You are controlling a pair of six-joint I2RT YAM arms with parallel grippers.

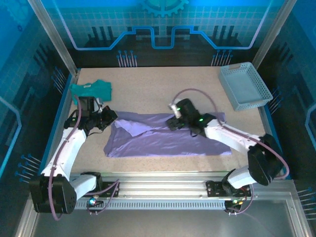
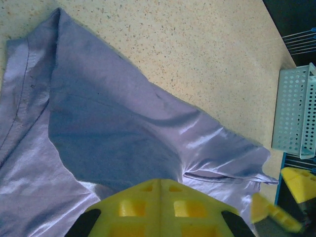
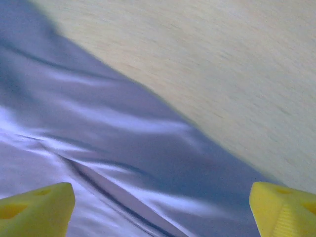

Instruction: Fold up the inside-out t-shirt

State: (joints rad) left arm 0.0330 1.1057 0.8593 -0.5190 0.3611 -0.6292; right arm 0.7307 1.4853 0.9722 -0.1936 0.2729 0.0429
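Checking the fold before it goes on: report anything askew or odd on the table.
The t-shirt lies rumpled, its left corner flap turned over at a slant. A teal shirt sits bunched at the far left corner. The basket stands angled to the table edge.

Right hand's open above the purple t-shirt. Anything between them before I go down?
Nothing visible. The right hand hangs open over the t-shirt near its far edge, with bare cloth below its fingers. The teal shirt and basket lie well aside.
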